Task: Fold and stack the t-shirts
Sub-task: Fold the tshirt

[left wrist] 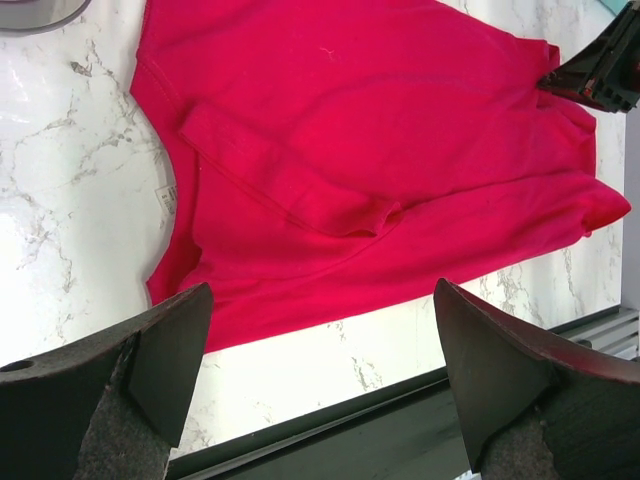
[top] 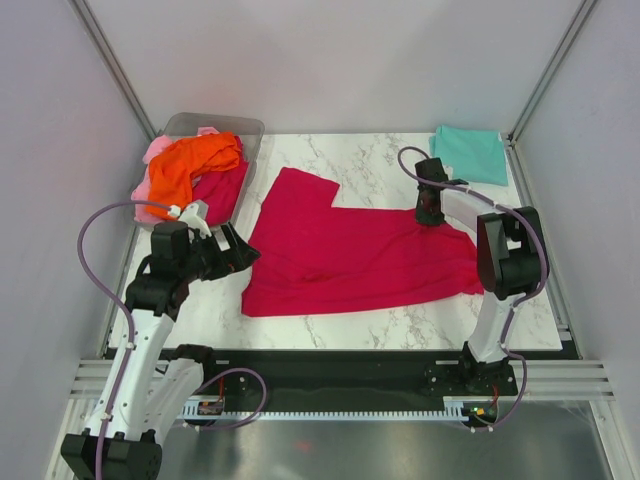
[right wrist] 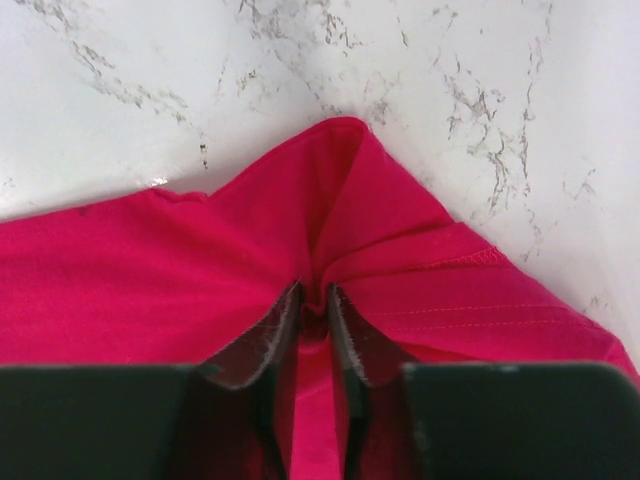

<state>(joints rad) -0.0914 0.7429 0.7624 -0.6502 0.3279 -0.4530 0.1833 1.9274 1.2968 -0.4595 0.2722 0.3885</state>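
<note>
The red shirt (top: pixel 350 255) lies spread out in the middle of the bench (top: pixel 380 165), between the two arms. One sleeve points to the far side. It is mostly flat, with a few small bumps.

The right jaws are down on the shirt's far edge, toward its right end. They stand narrow, with a little fold of red cloth pinched between them. The cloth puckers up around that spot. The left jaws are wide apart and hold nothing. They hang over the bench just by the shirt's left edge.

The shirt looks soft, thin and light. It will not keep its shape. If you lift it by one spot, the rest will likely hang down and bunch up. It may also slide on the smooth bench when pulled.

So the best places to hold look like the edges and corners, not the middle. One pinch on each side should keep it straight when it is folded. The left edge, near the left jaws, looks like a good second spot.

The orange shirt (top: pixel 195 165) and pink shirt (top: pixel 155 152) sit heaped in the bin (top: pixel 250 130) at the far left. The teal shirt (top: pixel 470 152) lies folded at the far right.
</note>
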